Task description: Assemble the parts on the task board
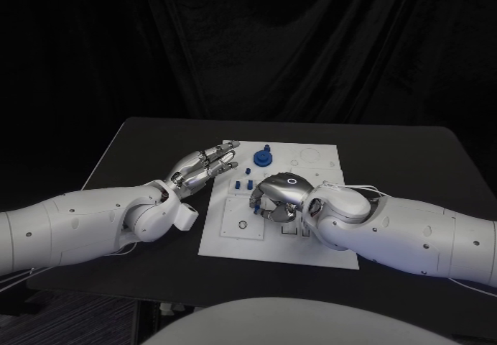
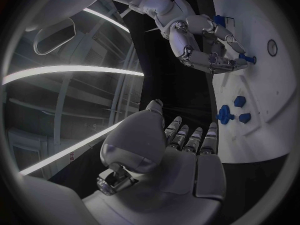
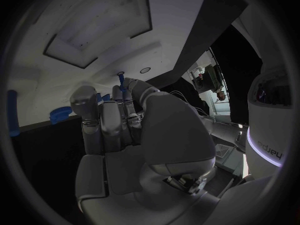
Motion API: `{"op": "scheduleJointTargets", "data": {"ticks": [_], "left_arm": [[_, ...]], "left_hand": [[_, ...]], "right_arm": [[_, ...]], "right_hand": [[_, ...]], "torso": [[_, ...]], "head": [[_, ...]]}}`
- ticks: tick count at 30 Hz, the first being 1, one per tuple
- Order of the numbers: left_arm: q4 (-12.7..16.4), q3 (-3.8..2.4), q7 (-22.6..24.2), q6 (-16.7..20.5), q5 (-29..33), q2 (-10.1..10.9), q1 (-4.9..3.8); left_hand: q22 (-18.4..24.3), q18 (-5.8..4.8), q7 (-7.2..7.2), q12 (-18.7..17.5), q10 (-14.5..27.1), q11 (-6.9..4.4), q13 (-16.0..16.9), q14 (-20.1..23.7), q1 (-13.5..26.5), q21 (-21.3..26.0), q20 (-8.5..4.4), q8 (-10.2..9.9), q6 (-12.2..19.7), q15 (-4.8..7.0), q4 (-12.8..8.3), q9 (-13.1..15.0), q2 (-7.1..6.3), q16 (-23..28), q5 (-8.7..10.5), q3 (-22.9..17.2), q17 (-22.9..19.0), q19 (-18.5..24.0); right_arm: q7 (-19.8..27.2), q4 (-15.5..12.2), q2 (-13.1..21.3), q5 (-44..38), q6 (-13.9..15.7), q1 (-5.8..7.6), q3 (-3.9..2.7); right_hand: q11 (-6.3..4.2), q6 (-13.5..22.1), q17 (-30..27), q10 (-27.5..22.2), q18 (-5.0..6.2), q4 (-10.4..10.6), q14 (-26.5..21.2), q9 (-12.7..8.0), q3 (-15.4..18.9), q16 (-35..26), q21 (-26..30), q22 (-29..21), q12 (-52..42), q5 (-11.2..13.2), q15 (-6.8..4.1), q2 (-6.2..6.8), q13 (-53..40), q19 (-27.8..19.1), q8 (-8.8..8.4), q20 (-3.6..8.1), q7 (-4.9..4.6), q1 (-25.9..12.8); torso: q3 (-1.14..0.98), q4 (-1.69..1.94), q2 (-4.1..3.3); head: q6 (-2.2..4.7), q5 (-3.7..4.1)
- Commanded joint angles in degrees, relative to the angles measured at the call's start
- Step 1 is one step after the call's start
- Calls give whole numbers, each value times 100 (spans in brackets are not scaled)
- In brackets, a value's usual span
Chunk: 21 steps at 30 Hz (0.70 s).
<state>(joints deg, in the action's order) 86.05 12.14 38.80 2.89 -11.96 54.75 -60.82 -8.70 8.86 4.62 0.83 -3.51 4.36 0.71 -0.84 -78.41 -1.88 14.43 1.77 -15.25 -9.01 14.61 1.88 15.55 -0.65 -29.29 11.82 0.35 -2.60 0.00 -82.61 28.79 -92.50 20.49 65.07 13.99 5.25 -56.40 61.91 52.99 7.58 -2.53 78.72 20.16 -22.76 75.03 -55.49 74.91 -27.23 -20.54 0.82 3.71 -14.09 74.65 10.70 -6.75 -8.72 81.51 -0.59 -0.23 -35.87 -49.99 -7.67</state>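
Note:
The white task board (image 1: 316,164) lies in the middle of the table. My right hand (image 1: 281,195) is curled over its middle and pinches a small blue peg (image 3: 120,79) at its fingertips, above the board (image 3: 169,15). The left wrist view shows that right hand (image 2: 200,40) holding the blue peg (image 2: 247,59) above the board (image 2: 269,85). My left hand (image 1: 207,167) hovers by the board's far left edge, fingers stretched out and holding nothing. A larger blue part (image 1: 265,156) stands near the far edge, with small blue parts (image 1: 240,185) just behind my right hand.
The black table (image 1: 403,158) has free room to the right of the board and behind it. A round recess (image 1: 243,226) sits in the board's near left corner. Three blue parts (image 2: 232,111) cluster just ahead of my left hand's fingers (image 2: 190,137).

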Motion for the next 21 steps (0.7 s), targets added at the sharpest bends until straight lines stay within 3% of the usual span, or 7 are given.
{"op": "scheduleJointTargets", "data": {"ticks": [1, 21], "left_arm": [[-8, -4, 496, -99, -1, -14, 12], [-48, -4, 469, -142, -1, -49, 31]], "left_hand": [[5, 61, 30, -22, 32, -9, -7, 4, -29, 22, 24, 19, 5, -32, 6, 7, 46, 20, -35, -42, -2, 3], [-1, 51, 60, -22, 36, -3, -8, -15, -39, 20, 42, 23, -14, -68, -2, 10, 43, 8, -36, -54, 5, 0]], "right_arm": [[-97, 21, -21, -47, -12, -22, -4], [-175, 77, -57, -47, -205, -81, -4]], "right_hand": [[6, -42, -2, 37, -52, -1, 14, 4, 21, 10, 21, 563, 36, 30, -1, 47, -2, 23, 18, 7, 6, 23], [14, -36, -85, 15, -33, -14, -33, 44, 33, -43, 129, 535, 71, 26, 1, 56, 14, -27, 26, 8, 3, 38]], "torso": [[0, 0, -7], [-2, -2, 1]], "head": [[-1, 7], [-1, 3]]}}
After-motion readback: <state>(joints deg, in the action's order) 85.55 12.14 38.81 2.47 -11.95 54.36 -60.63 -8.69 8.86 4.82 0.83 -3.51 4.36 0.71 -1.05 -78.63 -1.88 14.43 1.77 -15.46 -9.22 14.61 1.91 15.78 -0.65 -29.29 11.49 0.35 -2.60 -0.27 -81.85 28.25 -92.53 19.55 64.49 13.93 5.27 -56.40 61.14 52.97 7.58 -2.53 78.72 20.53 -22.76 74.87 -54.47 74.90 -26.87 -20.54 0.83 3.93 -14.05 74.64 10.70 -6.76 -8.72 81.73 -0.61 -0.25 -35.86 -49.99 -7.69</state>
